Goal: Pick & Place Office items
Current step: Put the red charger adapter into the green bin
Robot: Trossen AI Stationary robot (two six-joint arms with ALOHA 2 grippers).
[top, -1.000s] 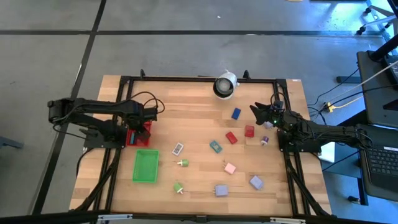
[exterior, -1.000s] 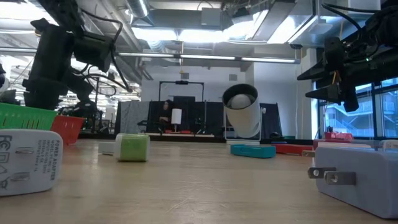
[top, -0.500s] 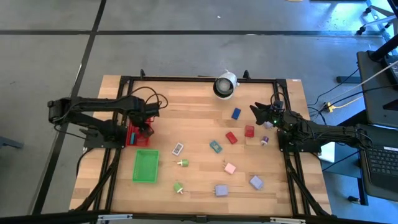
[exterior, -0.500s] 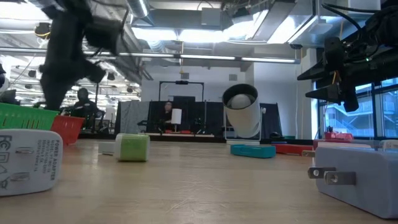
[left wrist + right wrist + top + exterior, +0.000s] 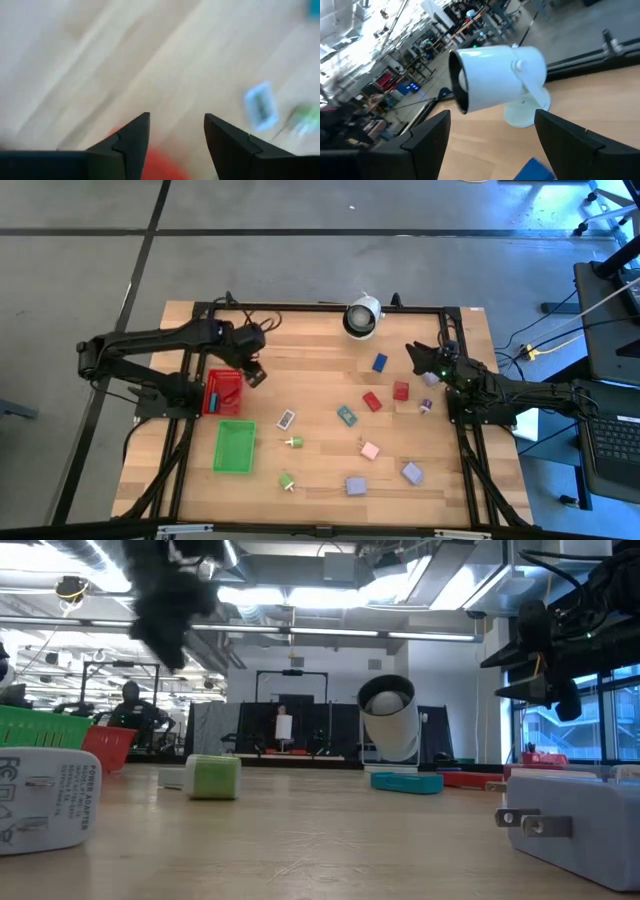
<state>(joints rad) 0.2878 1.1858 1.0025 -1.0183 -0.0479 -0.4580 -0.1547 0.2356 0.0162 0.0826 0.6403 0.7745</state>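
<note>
Though blurred, left gripper (image 5: 174, 142) gapes empty.

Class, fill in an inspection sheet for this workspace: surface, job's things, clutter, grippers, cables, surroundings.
Surface: wooden table in a black frame.
Job's things: office items scattered mid-table, none visible in the green tray; red tray contents unclear.
Clutter: white lamp at the far edge.
Grippers: left gripper open, empty, beside the red tray; right gripper open, empty, near the blue block.
Cables: black cable near the left arm.
Surroundings: grey floor; desk with keyboard.
</note>
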